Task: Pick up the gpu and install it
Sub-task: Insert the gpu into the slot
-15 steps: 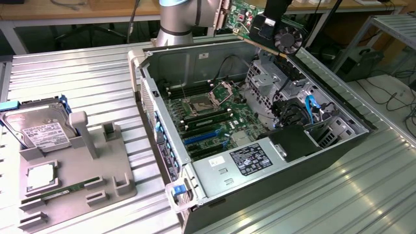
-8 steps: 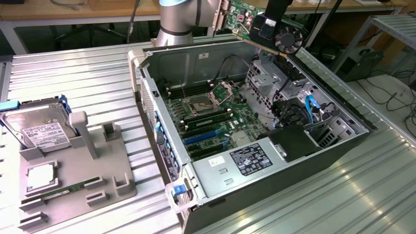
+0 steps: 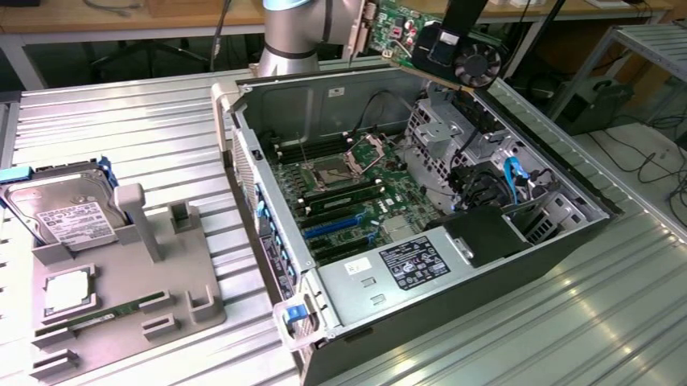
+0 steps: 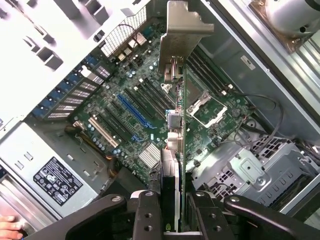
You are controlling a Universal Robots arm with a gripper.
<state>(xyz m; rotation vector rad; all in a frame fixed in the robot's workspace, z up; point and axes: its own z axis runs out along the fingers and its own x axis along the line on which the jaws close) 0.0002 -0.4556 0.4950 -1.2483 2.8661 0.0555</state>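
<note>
The gpu (image 3: 403, 28) hangs in the air above the far rim of the open computer case (image 3: 558, 173). Its green board, black round fan (image 3: 478, 64) and silver bracket (image 3: 358, 32) all show. My gripper (image 3: 442, 44) is shut on the card. In the wrist view the gpu (image 4: 176, 150) runs edge-on away from the gripper (image 4: 174, 222), bracket (image 4: 182, 25) at the far end. It is pinched between the two black fingers (image 4: 147, 215). Below it lies the motherboard (image 4: 125, 85) with its blue slot (image 4: 132, 110); the card is well clear of it.
The case holds a power supply (image 3: 413, 261), drive cages (image 3: 451, 133) and blue cables (image 3: 516, 181). At the exterior view's left, a grey holder (image 3: 118, 273) carries a hard drive (image 3: 64, 213), a RAM stick (image 3: 108, 312) and a CPU (image 3: 67, 291). All of it rests on the ribbed metal table (image 3: 129, 129).
</note>
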